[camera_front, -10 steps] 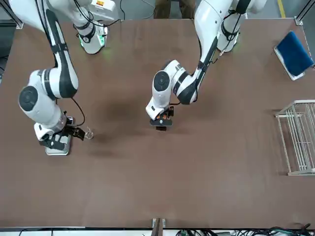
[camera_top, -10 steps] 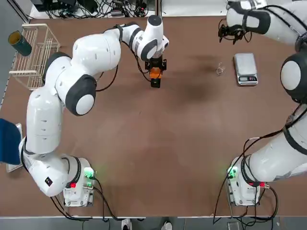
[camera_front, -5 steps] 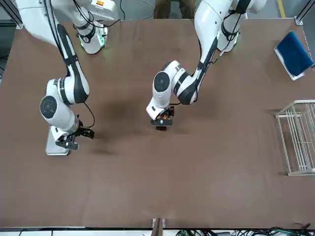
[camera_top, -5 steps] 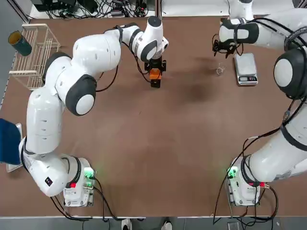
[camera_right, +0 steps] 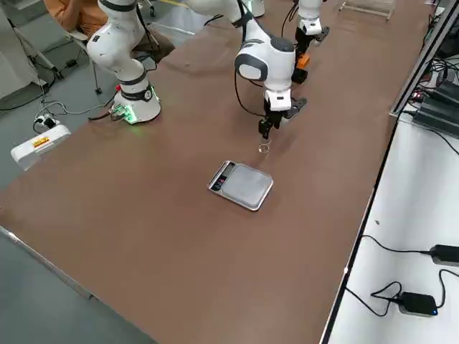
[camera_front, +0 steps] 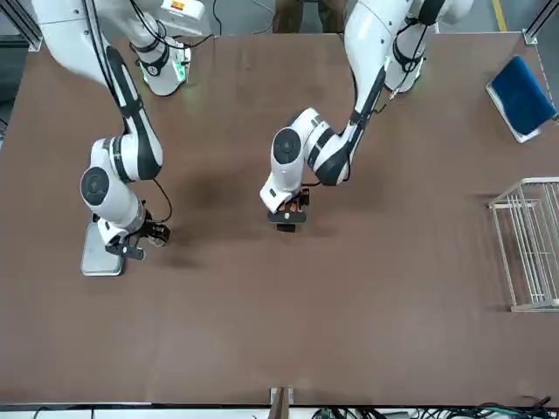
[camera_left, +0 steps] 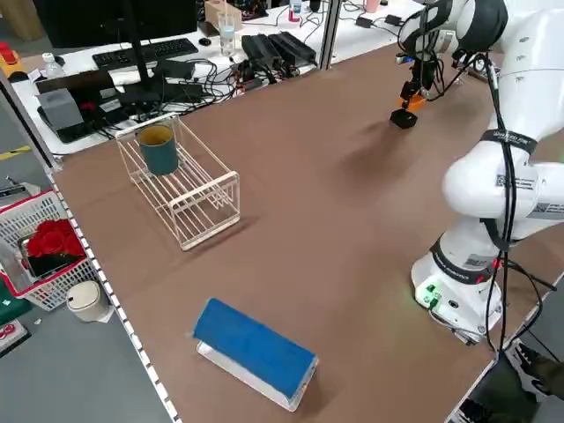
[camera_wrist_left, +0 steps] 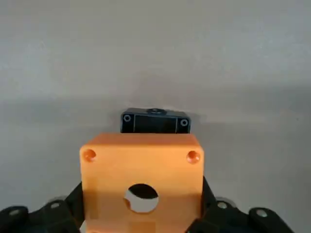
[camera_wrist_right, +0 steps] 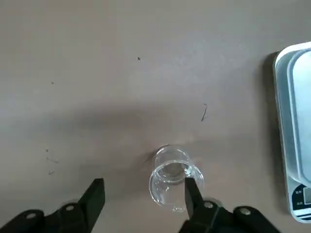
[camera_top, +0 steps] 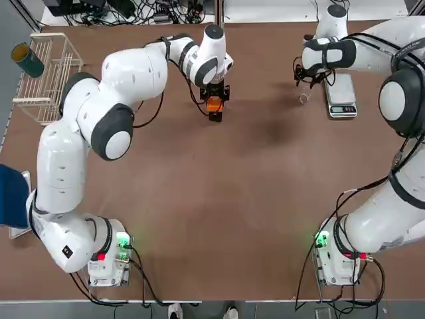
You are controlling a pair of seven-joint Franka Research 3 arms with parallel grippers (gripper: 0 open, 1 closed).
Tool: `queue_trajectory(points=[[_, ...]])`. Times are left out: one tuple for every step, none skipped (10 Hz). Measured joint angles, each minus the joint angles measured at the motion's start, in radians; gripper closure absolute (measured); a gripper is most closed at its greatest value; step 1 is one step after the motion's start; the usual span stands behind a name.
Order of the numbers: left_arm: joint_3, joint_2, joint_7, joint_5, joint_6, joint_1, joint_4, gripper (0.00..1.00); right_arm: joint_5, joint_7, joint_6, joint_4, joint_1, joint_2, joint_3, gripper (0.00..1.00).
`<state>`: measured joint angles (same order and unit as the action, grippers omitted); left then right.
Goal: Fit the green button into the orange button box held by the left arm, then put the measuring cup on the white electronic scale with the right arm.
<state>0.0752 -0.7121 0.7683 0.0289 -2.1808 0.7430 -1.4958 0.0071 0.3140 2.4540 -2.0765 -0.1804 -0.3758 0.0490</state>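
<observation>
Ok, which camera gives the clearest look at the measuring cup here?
The right wrist view: the measuring cup lies on the table, against one finger of the open right gripper. The top and right side views show only a faint speck beside the scale; the front view hides it.

The left tool (camera_top: 214, 104) points down, clamped on its load; the right tool (camera_wrist_right: 143, 194) hangs low over the surface, fingers parted.

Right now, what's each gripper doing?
Left gripper: shut on the orange box.
Right gripper: open, empty, beside the cup.
</observation>
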Motion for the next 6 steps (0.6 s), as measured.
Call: queue_trajectory(points=[[0.000,-0.001,0.000,0.000,-0.003,0.000,-0.001,0.14,0.000,0.000,0.017,-0.016,0.000,0.000,-0.001,0.29],[0.000,-0.004,0.000,0.000,-0.009,0.000,-0.002,0.14,0.000,0.002,0.024,-0.025,-0.001,-0.002,-0.002,0.31],[0.000,-0.006,0.000,0.000,-0.014,0.000,-0.003,0.14,0.000,0.007,0.033,-0.031,-0.002,-0.004,-0.004,0.32],[0.000,-0.007,0.000,0.000,-0.017,0.000,-0.003,0.14,0.000,0.019,0.045,-0.033,-0.003,-0.009,-0.011,0.34],[0.000,-0.008,0.000,0.000,-0.017,0.000,-0.004,0.14,0.000,0.034,0.051,-0.033,-0.004,-0.015,-0.019,0.35],[0.000,-0.011,0.000,0.000,-0.020,0.000,-0.004,0.14,0.000,0.041,0.057,-0.033,-0.005,-0.020,-0.024,0.40]])
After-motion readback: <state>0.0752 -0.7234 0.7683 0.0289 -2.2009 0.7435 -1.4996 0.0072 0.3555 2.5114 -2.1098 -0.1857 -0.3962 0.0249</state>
